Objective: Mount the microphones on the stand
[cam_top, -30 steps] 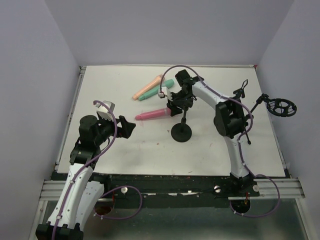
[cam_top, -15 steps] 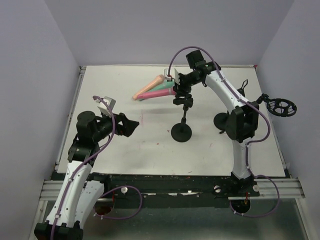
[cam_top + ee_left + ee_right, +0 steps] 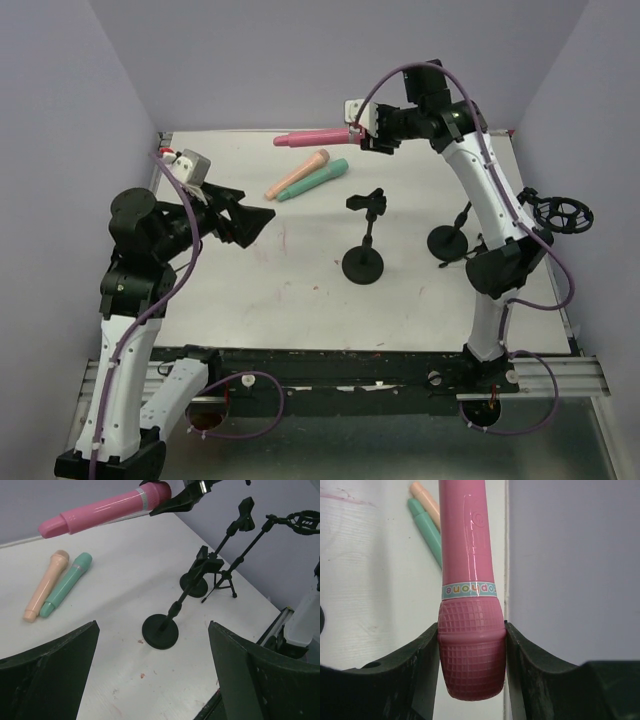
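Note:
My right gripper (image 3: 358,134) is shut on the head of the pink microphone (image 3: 310,137) and holds it level, high above the table's far side; it also shows in the right wrist view (image 3: 468,580) and the left wrist view (image 3: 105,509). The peach microphone (image 3: 297,174) and the mint microphone (image 3: 313,180) lie side by side on the table. A black stand with a round base (image 3: 363,264) and a clip on top (image 3: 367,202) stands mid-table, empty. My left gripper (image 3: 262,218) is open and empty, raised over the table's left side.
A second stand with a round base (image 3: 445,241) and a tripod stand with a round shock mount (image 3: 562,213) are at the right. The back wall is close behind the pink microphone. The table's edges run at left and right.
My right gripper has lifted the pink microphone from beside the stand up and back toward the far wall. My left arm has risen, its jaws still open.

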`<action>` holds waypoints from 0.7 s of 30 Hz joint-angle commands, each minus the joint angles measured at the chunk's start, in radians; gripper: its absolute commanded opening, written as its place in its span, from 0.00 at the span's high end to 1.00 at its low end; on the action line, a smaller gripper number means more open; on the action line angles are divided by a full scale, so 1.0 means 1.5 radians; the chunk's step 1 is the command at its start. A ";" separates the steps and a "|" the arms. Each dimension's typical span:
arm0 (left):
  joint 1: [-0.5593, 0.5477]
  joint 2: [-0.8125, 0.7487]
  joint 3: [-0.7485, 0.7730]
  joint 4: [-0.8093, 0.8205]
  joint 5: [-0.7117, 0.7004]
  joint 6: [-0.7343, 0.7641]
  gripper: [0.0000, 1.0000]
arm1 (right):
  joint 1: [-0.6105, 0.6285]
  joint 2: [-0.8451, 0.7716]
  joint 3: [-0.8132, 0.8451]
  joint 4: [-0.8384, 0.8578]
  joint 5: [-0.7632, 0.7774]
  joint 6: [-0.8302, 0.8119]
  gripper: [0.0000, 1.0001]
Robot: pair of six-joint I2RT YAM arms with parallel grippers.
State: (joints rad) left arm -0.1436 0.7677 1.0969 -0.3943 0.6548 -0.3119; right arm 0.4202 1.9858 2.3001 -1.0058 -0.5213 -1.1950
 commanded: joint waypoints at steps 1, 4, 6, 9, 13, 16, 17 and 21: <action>0.015 0.043 0.153 -0.122 -0.008 -0.033 0.02 | -0.001 -0.077 0.058 -0.050 -0.038 -0.021 0.78; 0.018 0.078 0.247 -0.154 -0.017 -0.044 0.02 | 0.007 -0.103 0.080 -0.097 -0.074 -0.036 0.78; 0.019 0.109 0.327 -0.181 -0.021 -0.045 0.01 | 0.019 -0.122 0.082 -0.122 -0.077 -0.050 0.77; 0.022 0.161 0.419 -0.192 0.003 -0.078 0.02 | 0.040 -0.147 0.081 -0.155 -0.070 -0.065 0.77; 0.023 0.238 0.469 -0.117 0.137 -0.204 0.02 | 0.053 -0.175 0.085 -0.192 -0.072 -0.083 0.77; 0.021 0.283 0.449 -0.014 0.231 -0.316 0.02 | 0.064 -0.197 0.080 -0.230 -0.080 -0.103 0.77; 0.016 0.299 0.442 0.020 0.247 -0.339 0.02 | 0.071 -0.207 0.072 -0.241 -0.080 -0.109 0.77; -0.030 0.346 0.438 0.039 0.288 -0.351 0.02 | 0.107 -0.238 0.031 -0.268 -0.044 -0.134 0.76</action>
State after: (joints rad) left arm -0.1322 1.2137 1.7741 -0.4217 0.9318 -0.7094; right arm 0.5289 1.6901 2.3848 -1.2964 -0.6106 -1.3415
